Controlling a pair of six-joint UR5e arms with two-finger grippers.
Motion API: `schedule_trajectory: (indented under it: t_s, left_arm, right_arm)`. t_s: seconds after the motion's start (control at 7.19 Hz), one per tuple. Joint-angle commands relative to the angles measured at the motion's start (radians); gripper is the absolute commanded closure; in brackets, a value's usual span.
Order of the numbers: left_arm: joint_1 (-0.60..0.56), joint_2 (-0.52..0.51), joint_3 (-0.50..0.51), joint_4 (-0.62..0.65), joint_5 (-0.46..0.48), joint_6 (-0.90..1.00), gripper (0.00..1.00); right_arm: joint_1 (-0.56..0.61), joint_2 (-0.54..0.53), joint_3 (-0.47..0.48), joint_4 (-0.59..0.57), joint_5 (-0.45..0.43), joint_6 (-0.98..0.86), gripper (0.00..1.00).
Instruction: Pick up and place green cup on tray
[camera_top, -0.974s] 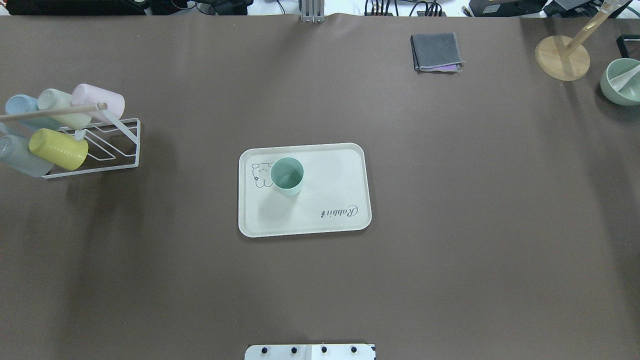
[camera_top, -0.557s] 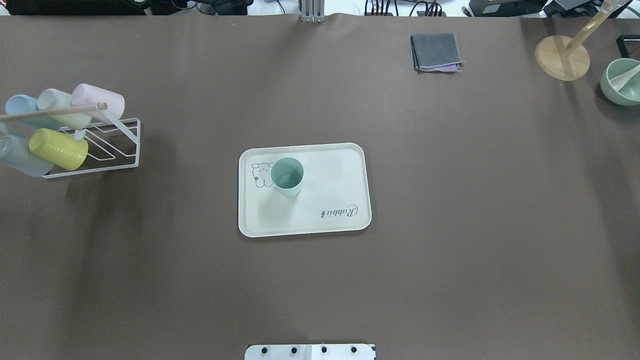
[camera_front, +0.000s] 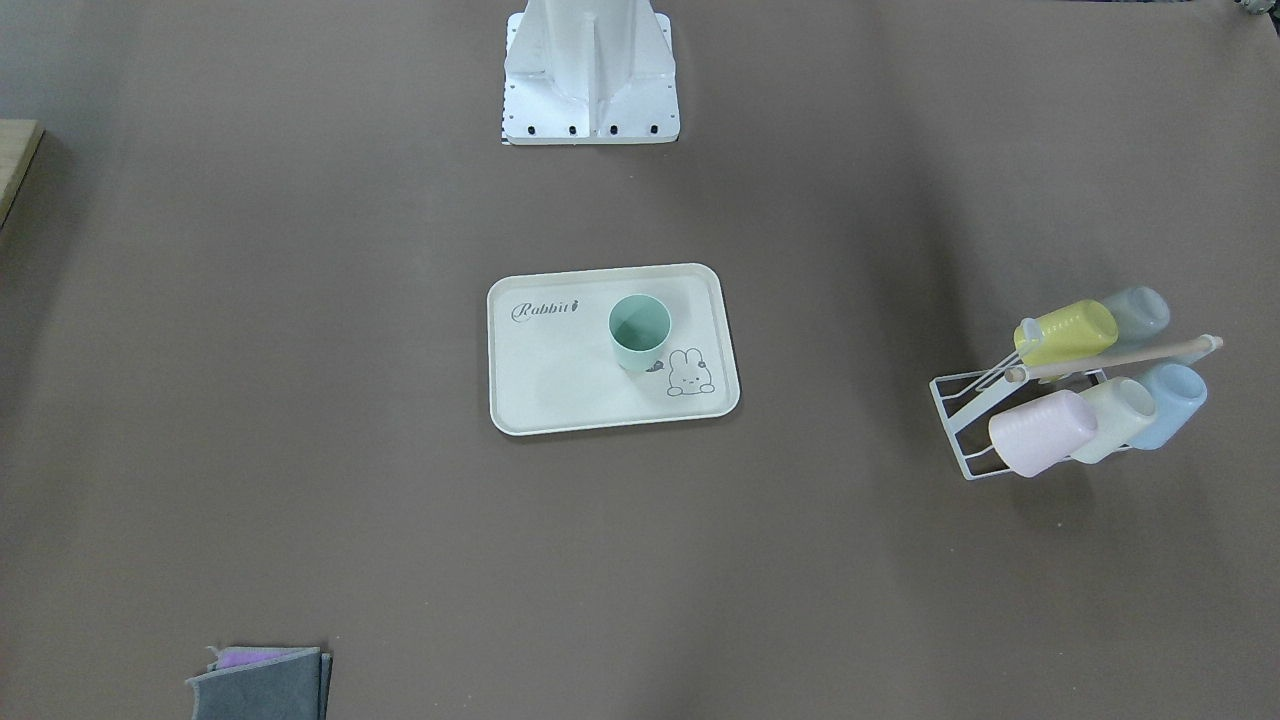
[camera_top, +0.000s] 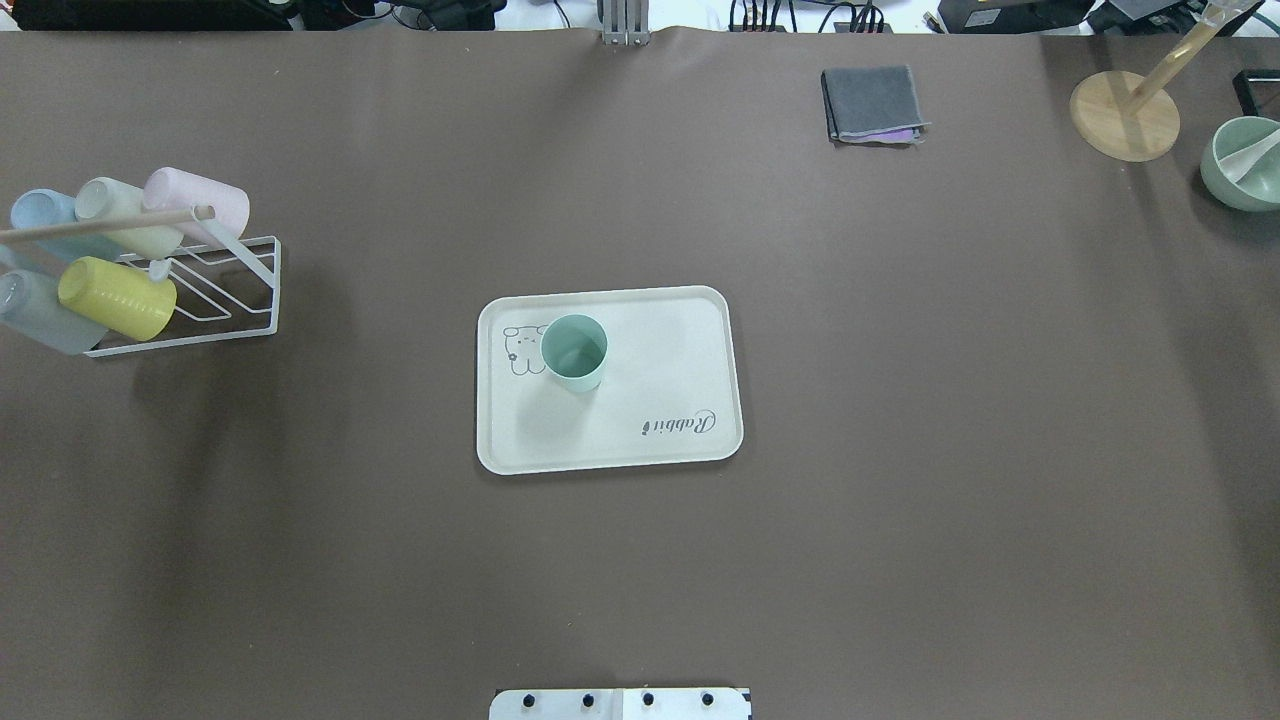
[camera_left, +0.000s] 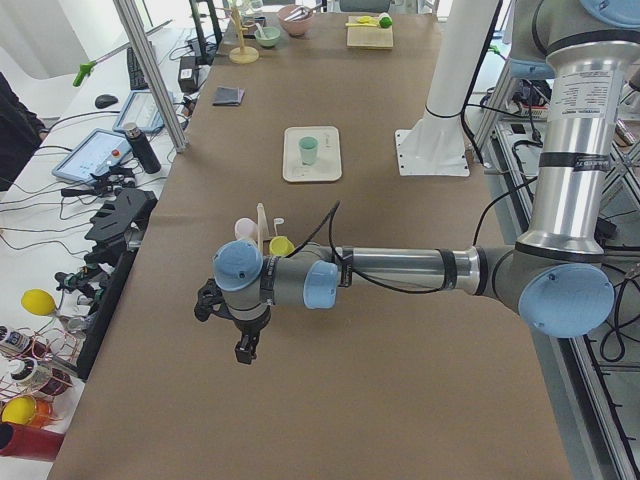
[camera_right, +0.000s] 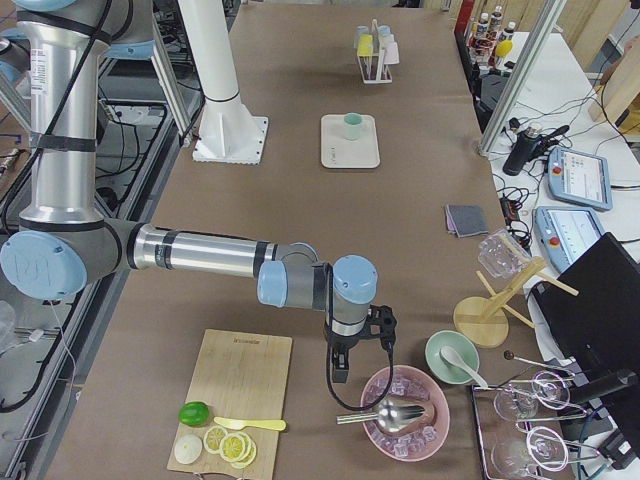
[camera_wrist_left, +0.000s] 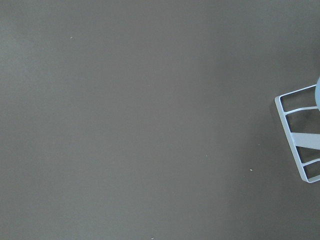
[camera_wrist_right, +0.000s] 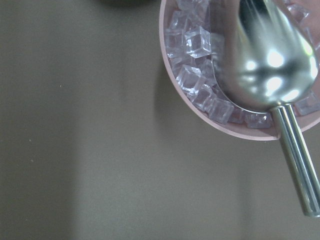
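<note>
Jaws of both grippers are wide open; green cup (camera_top: 574, 352) stands upright on tray (camera_top: 670, 360), unmoved over the last second, so placement appears complete.

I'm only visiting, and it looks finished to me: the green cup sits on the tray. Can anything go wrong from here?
Possibly. The green cup stands free near one end of the tray, by the bunny drawing; a knock to the tray might tip it. The right arm's jaws hang just beside the pink ice bowl and its metal scoop, so a careless move could hit them.
</note>
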Motion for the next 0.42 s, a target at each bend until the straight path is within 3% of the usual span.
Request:
schedule_trajectory:
  t_s: [0.0,0.28]
  left_arm:
    - [-0.001,0.005,0.0,0.0,0.002,0.002,0.02]
    - [-0.004,0.013,0.002,0.0,0.0,0.002,0.02]
  right_arm:
    - [0.0,0.001,-0.004,0.0,0.0,0.008,0.0]
    - [0.0,0.006,-0.026,0.0,0.001,0.008,0.0]
